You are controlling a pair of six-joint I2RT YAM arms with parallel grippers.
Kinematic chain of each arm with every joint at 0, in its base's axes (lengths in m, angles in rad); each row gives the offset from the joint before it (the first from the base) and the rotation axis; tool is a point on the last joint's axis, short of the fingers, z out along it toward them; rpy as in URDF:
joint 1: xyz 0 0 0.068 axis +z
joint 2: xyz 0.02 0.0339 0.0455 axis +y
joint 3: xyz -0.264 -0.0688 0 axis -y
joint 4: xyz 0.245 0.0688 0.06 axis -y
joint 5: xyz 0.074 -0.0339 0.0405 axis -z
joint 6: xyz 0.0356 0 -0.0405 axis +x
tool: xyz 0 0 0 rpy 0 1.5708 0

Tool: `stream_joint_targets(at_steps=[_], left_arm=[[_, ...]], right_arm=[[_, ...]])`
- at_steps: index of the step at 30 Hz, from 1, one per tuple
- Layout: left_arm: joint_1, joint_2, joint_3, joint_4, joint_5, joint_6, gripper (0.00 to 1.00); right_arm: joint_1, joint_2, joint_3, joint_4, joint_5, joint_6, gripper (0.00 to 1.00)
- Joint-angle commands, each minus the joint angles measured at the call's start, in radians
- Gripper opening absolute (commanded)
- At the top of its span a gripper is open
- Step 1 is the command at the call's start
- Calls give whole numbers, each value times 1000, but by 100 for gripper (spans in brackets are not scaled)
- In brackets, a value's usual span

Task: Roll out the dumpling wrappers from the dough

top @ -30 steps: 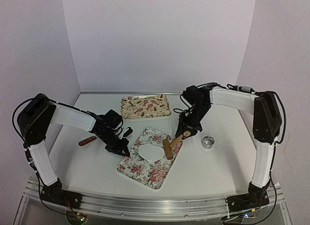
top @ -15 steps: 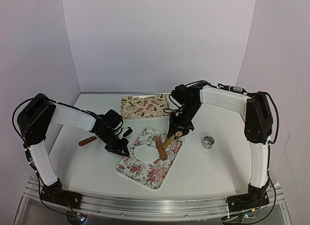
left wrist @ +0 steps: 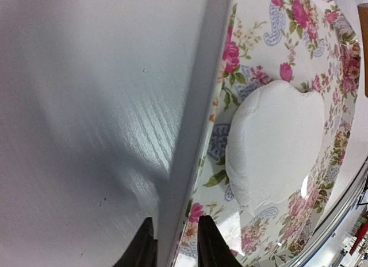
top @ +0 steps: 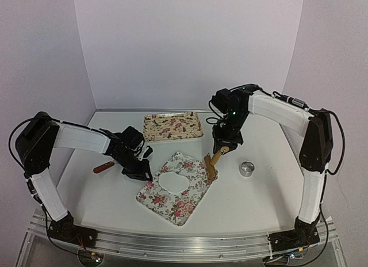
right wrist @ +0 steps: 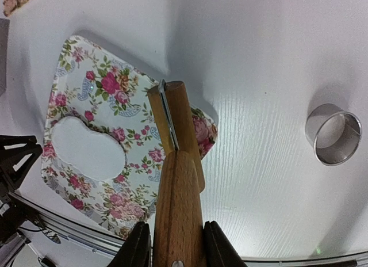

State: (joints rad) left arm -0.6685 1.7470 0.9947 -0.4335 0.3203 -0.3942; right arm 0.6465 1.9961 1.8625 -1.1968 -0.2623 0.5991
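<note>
The dough (top: 172, 181) is a flattened white patch lying in the near floral tray (top: 183, 208). It also shows in the left wrist view (left wrist: 276, 146) and the right wrist view (right wrist: 86, 149). No dumpling wrappers are in view. My left gripper (top: 142, 170) (left wrist: 175, 244) is at the tray's left rim (left wrist: 190, 140), slightly open, with one finger on each side of the rim. My right gripper (top: 222, 147) (right wrist: 175, 244) is shut on the handle of a wooden rolling pin (right wrist: 178, 209). The pin's head (top: 211, 168) hangs over the tray's right edge, off the dough.
A second floral tray (top: 172, 126) lies at the back of the table. A shiny metal ring (top: 247, 168) (right wrist: 333, 133) stands right of the near tray. A brown-handled tool (top: 104, 167) lies left of my left gripper. White walls close in on three sides.
My right gripper carried the rolling pin off the dough to the tray's right edge. My left gripper's jaws parted a little on the rim. The tray shifted slightly.
</note>
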Motion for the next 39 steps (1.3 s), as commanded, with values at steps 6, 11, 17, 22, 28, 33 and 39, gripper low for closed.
stream_joint_targets(at_steps=[6,11,17,22,28,33,39], left_arm=[[9,-171,128,-110,-63,-48,52],[58,-221,190,-192,-74,-59,62],[213,-280,200,-240,-5,-66,69],[256,-298,204,-242,28,-66,71],[257,-321,155,-201,48,-103,72],[257,-366,118,-178,53,-135,72],[257,-381,90,-174,53,-149,72]], right_arm=[[-106,-181,73,-36,96,31,0],[-209,-220,-69,149,-11,56,0],[-319,-193,-190,319,-146,64,0],[-380,-131,-234,391,-224,35,0],[-423,-19,-286,430,-341,-17,2],[-424,46,-273,430,-351,-66,5],[-424,113,-239,427,-269,-119,21]])
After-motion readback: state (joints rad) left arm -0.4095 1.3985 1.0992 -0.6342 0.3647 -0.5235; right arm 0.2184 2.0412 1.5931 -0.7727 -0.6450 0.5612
